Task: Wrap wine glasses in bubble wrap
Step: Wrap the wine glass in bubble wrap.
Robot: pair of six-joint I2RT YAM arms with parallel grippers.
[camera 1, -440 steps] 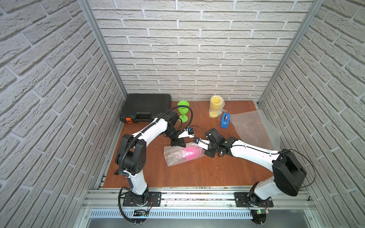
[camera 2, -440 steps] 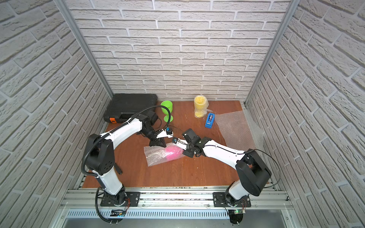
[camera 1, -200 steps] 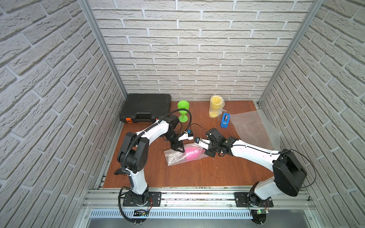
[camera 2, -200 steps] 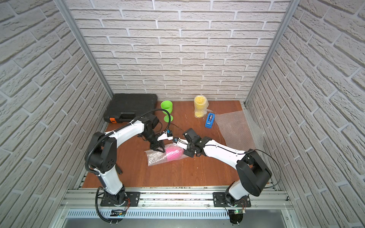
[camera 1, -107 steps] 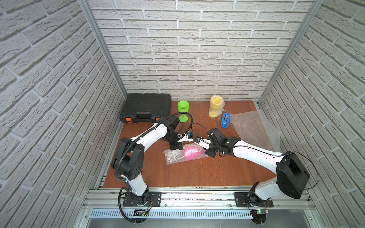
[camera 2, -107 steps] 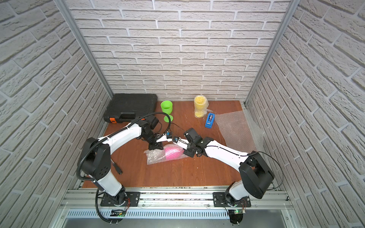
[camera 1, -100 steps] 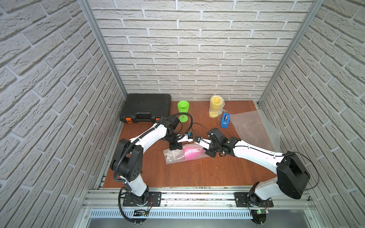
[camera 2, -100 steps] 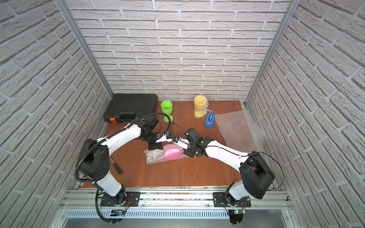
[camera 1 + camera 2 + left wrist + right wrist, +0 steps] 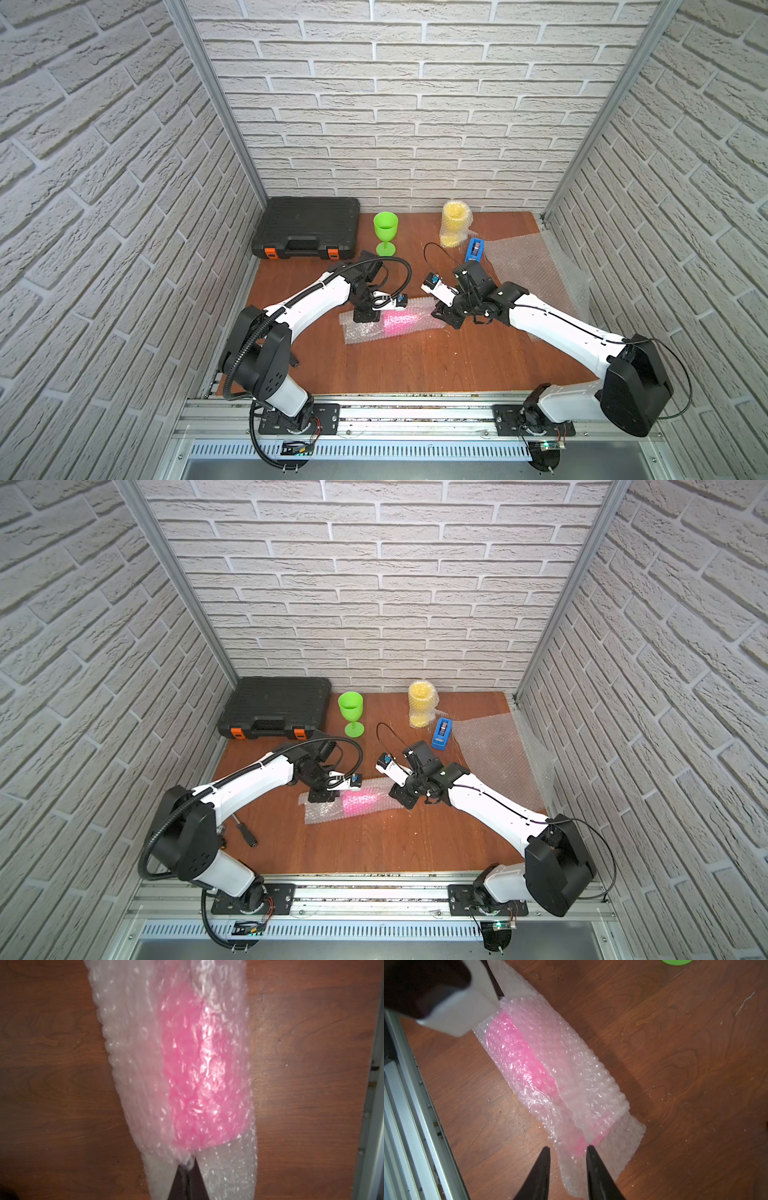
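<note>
Right hand (image 9: 568, 1148) newly apart, left hand (image 9: 188, 1165) clamped on bubble wrap (image 9: 360, 331) — pink goblet (image 9: 399, 324) swaddled, lying flat

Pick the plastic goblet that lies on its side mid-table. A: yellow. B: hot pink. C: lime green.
B: the hot pink plastic goblet lies on its side inside a clear bubble wrap sheet, while the lime green plastic goblet and the wrapped yellow plastic goblet stand upright at the back.

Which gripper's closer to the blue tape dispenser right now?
Right. The right gripper, jaws open, is at the end of the wrapped pink goblet nearer the blue tape dispenser; the left gripper, shut on the bubble wrap, is at the bundle's opposite end, farther off.
</note>
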